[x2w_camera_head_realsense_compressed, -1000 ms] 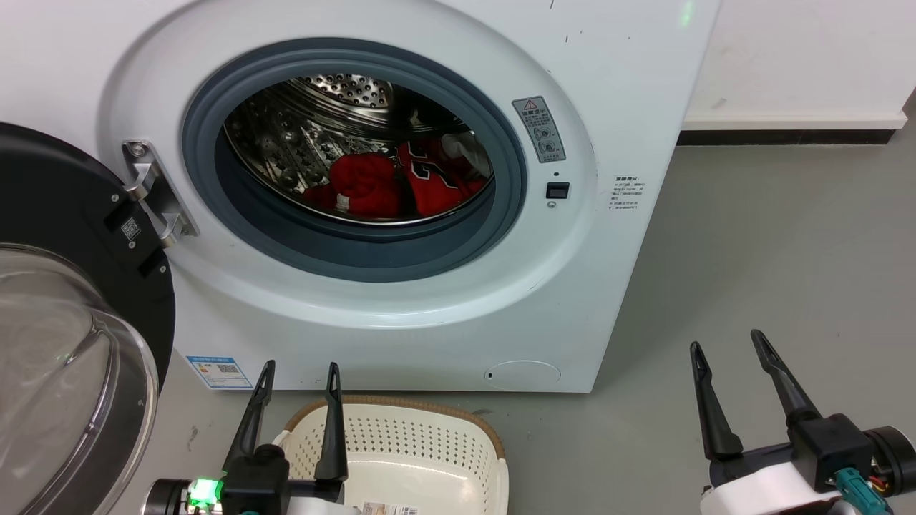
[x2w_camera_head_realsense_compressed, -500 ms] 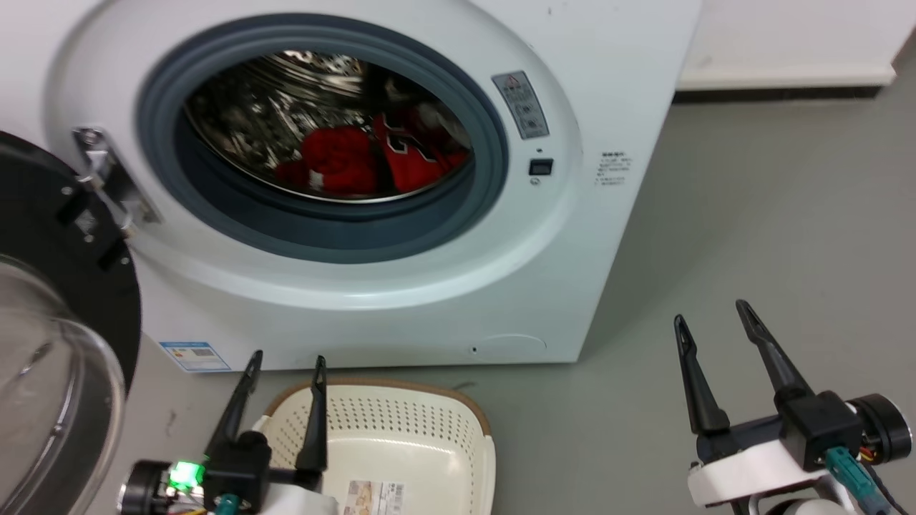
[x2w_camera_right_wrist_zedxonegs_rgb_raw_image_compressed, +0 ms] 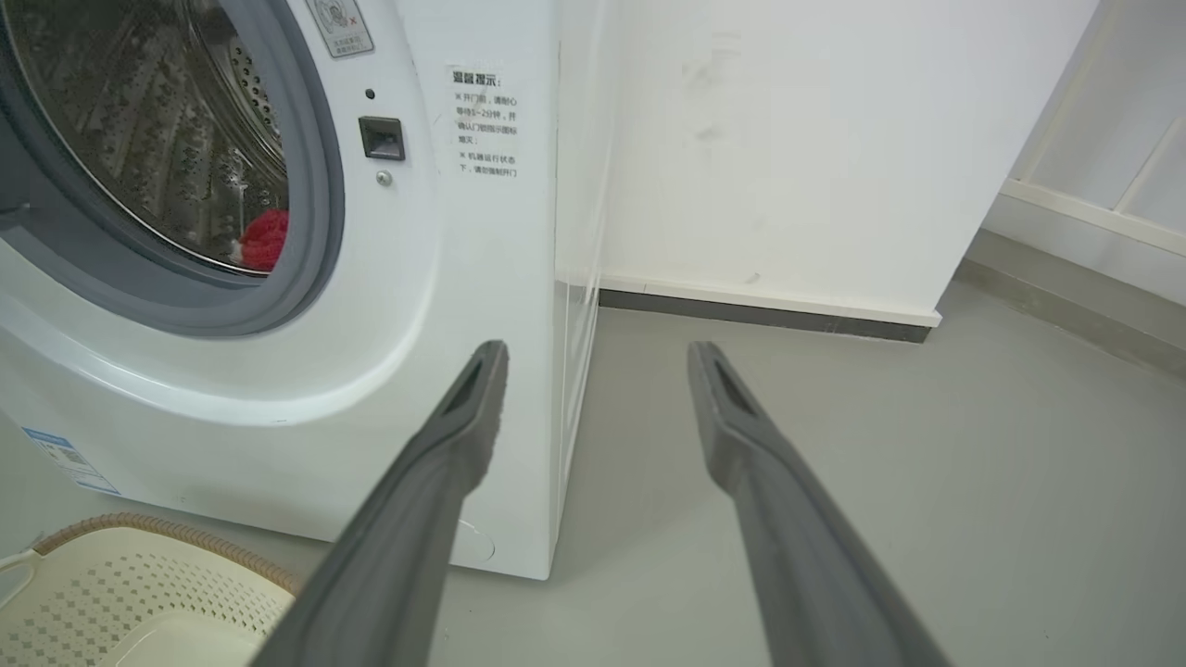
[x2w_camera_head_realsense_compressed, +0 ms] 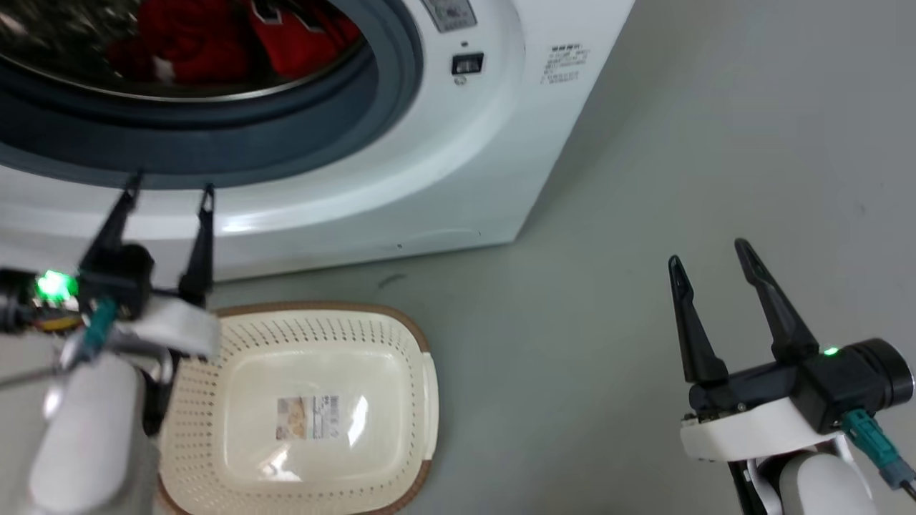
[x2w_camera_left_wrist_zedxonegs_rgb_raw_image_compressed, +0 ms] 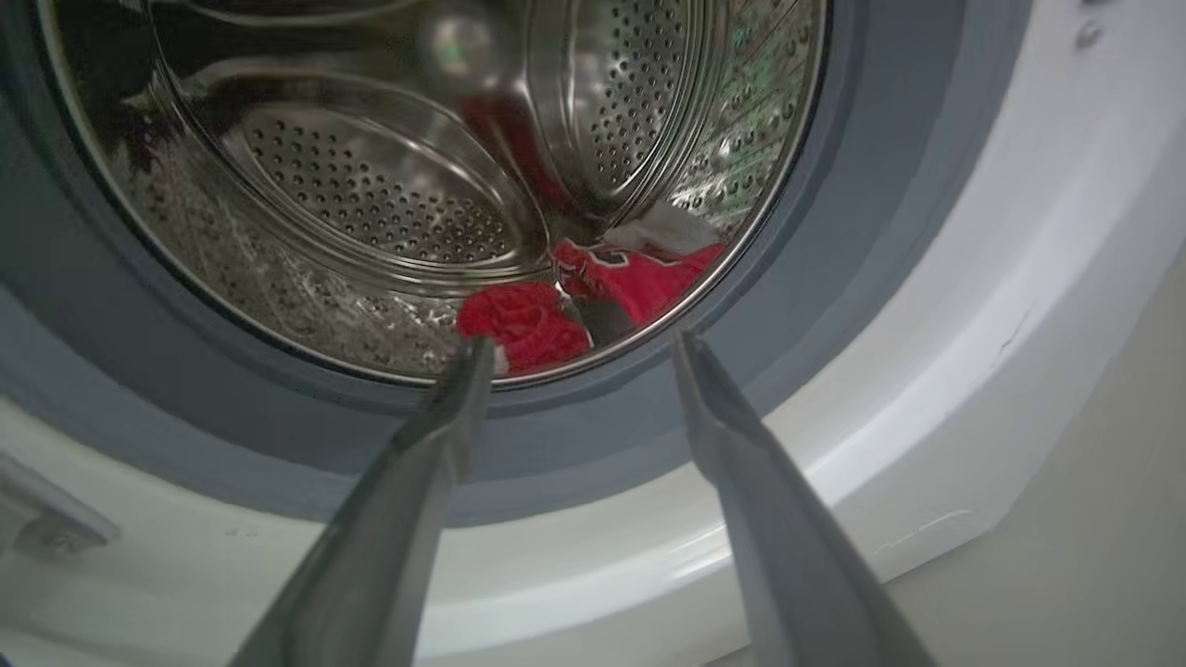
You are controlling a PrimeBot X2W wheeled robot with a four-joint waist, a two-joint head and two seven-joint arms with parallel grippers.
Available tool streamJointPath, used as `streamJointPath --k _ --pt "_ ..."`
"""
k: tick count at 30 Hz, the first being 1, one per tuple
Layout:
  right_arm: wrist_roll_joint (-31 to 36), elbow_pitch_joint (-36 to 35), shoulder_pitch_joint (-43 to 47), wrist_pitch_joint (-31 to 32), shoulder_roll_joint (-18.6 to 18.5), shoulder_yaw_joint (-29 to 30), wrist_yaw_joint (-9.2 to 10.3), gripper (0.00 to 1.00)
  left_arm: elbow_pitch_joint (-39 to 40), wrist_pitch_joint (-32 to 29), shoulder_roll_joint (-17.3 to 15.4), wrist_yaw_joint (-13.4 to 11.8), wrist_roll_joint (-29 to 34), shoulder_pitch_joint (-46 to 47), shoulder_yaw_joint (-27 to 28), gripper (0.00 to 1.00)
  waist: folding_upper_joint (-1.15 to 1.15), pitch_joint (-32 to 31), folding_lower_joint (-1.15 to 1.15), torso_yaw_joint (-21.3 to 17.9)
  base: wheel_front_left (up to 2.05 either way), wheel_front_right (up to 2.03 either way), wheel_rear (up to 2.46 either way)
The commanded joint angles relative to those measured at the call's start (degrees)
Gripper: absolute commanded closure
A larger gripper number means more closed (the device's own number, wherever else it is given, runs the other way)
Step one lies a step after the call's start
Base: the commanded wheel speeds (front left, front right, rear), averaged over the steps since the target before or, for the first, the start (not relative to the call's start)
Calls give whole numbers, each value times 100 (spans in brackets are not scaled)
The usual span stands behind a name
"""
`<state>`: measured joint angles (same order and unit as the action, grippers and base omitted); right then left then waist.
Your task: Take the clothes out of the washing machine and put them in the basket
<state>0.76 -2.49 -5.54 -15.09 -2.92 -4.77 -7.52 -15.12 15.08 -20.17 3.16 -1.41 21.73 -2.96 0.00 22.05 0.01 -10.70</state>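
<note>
1. Jaws on both arms stand spread wide with nothing between them: the left gripper (x2w_camera_head_realsense_compressed: 170, 184) and the right gripper (x2w_camera_head_realsense_compressed: 707, 252) are each empty.
2. Both clothes lie low in the steel drum (x2w_camera_left_wrist_zedxonegs_rgb_raw_image_compressed: 371, 185) of the washing machine (x2w_camera_head_realsense_compressed: 465, 164). The plain red garment (x2w_camera_left_wrist_zedxonegs_rgb_raw_image_compressed: 523, 324) sits nearest the front lip, and the red jersey (x2w_camera_left_wrist_zedxonegs_rgb_raw_image_compressed: 649, 273) is just beside it, a little further in. On the floor before the machine, the basket (x2w_camera_head_realsense_compressed: 322, 309) holds no clothing, just a paper label (x2w_camera_head_realsense_compressed: 308, 417) on its bottom.
3. The step in hand looks like the left arm's reach through the porthole for a first garment. It should pass the fingers over the grey door seal (x2w_camera_left_wrist_zedxonegs_rgb_raw_image_compressed: 834, 278) without scraping it, then come down on the plain red heap. Closing on a thick fold would help, since soft cloth slips. The lift should clear the lip before the arm draws back, or the jersey may drag along.
4. The left arm is raised over the basket's left side, its fingers aimed at the porthole's lower rim and framing the red garments in its wrist view. The right arm hangs low over bare floor, well apart from the machine and basket, with its fingers pointing forward and up.
</note>
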Motion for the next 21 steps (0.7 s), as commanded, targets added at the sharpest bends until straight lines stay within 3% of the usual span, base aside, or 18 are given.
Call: streamJointPath --k 1,8,13,21 --pt "-37 -62 -132 -12 6 -17 6 0 -185 2 -60 42 -35 284 26 0 0 532 -1 -277 0 0 0" --pt "-360 -267 -388 -12 8 -56 6 0 -1524 -1060 -637 372 -234 2587 -167 0 0 1404 -1 -511 0 0 0" --pt "-516 -466 -519 -12 8 -231 6 0 -2172 -2204 -1156 423 -390 4123 -663 0 0 1966 -1 -660 0 0 0" --pt "-826 -796 -596 -12 7 -575 6 0 -2904 -3287 -1857 423 -851 5734 -1406 0 0 2489 -1 -998 0 0 0"
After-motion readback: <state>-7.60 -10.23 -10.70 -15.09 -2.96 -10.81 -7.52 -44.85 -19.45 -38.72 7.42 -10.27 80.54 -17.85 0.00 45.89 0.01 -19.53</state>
